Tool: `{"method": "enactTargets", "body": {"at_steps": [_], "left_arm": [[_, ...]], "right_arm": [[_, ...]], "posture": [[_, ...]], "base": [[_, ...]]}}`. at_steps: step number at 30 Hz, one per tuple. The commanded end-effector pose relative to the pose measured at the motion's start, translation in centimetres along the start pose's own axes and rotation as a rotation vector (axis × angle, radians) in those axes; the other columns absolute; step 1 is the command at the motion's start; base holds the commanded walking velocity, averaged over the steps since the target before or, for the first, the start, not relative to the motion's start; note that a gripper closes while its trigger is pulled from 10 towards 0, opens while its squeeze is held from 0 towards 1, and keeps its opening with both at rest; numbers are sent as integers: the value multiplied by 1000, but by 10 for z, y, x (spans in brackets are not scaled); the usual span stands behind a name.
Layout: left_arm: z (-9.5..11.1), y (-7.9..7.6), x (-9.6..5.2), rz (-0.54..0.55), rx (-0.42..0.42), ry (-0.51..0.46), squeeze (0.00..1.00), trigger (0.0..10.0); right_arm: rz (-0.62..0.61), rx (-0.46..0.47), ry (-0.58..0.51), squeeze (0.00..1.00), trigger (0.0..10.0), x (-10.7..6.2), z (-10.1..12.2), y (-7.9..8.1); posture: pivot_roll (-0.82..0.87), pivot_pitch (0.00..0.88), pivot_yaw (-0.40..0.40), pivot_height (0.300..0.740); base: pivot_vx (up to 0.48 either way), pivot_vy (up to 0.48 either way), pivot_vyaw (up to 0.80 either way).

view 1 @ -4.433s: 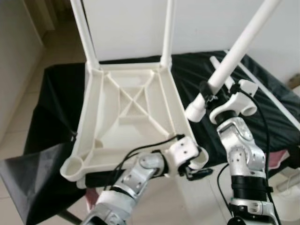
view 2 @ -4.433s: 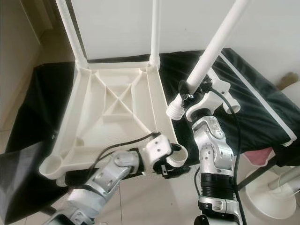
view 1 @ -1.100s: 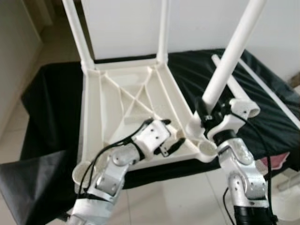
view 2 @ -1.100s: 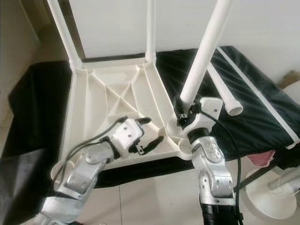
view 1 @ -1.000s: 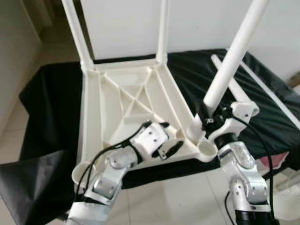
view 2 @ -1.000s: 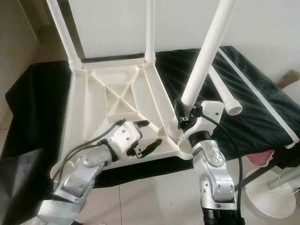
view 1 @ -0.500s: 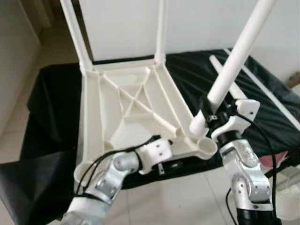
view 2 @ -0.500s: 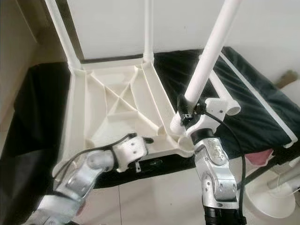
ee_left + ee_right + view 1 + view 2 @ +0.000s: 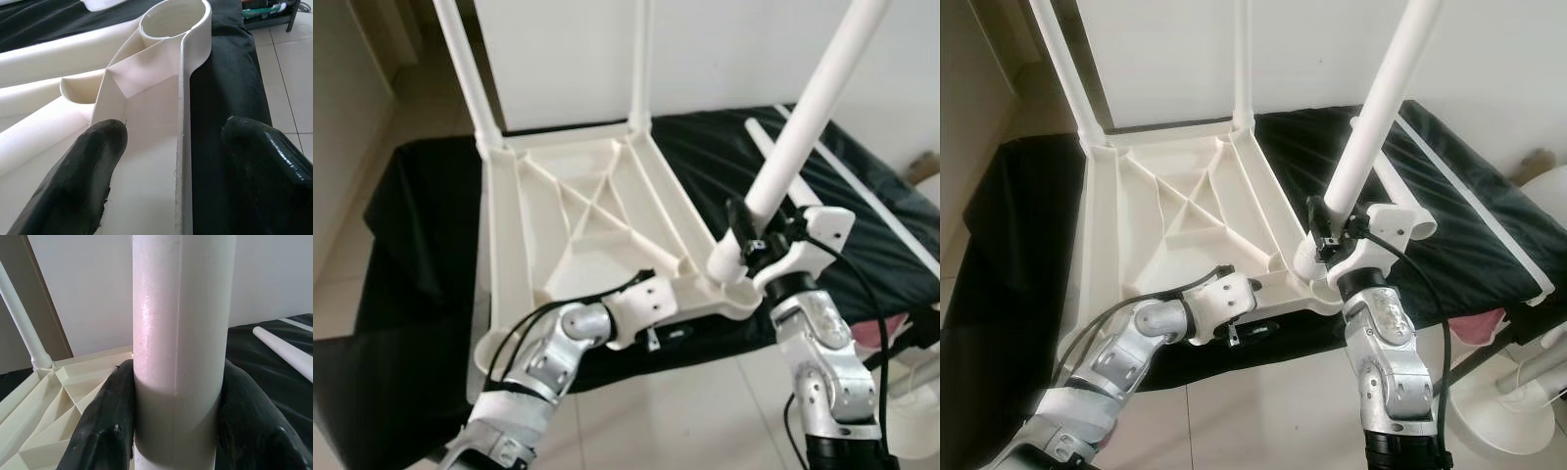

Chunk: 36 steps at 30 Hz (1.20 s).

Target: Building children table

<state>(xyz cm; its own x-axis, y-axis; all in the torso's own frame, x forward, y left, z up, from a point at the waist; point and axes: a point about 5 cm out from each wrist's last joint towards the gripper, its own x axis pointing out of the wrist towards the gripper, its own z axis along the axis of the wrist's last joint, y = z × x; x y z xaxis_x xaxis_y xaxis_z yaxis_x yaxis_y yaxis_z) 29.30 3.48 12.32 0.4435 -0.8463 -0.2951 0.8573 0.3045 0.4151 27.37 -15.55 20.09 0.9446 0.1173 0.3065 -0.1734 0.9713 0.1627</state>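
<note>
Step in hand: seating leg three. My right gripper is clamped on the white leg, its foot tilted and just short of the empty corner socket. My left gripper straddles the upturned tabletop's near rim, fingers wide – bracing, not clamped. Next, I judge: straighten the leg over the socket, push down. Tabletop lies ribs-up on the black-draped table, two legs already standing.
</note>
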Motion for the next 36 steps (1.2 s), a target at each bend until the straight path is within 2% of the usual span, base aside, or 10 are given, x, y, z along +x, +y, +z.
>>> {"method": "enactTargets", "body": {"at_steps": [1, 6, 13, 18, 27, 36], "left_arm": [[0, 8, -6, 196, -49, -27, 0, 10000], [6, -1, -16, 124, -69, -101, 0, 10000], [10, 4, -24, 163, -100, -148, 0, 10000], [16, 2, -29, 159, -134, -191, 0, 10000], [21, 1, -34, 184, -129, -208, 0, 10000], [24, -1, -36, 191, -114, -210, 0, 10000]], "right_arm": [[-17, -8, -23, 0, 10000, -1, 2, -3], [-54, -19, -21, 0, 10000, -6, 1, -9], [-90, -22, 1, 0, 10000, -12, -4, -16], [-96, -27, 13, 0, 10000, -16, -5, -19], [-100, -60, 53, 0, 10000, -29, -9, -26], [-103, -68, 62, 0, 10000, -31, -11, -28]], "posture": [[-43, 65, -26, 740], [-36, 55, -29, 740], [-30, 49, -35, 740], [-28, 43, -39, 740], [-30, 50, -40, 740], [-31, 57, -39, 740]], "base": [[0, 0, 0], [0, 0, 0], [0, 0, 0], [0, 0, 0], [0, 0, 0], [0, 0, 0]]}}
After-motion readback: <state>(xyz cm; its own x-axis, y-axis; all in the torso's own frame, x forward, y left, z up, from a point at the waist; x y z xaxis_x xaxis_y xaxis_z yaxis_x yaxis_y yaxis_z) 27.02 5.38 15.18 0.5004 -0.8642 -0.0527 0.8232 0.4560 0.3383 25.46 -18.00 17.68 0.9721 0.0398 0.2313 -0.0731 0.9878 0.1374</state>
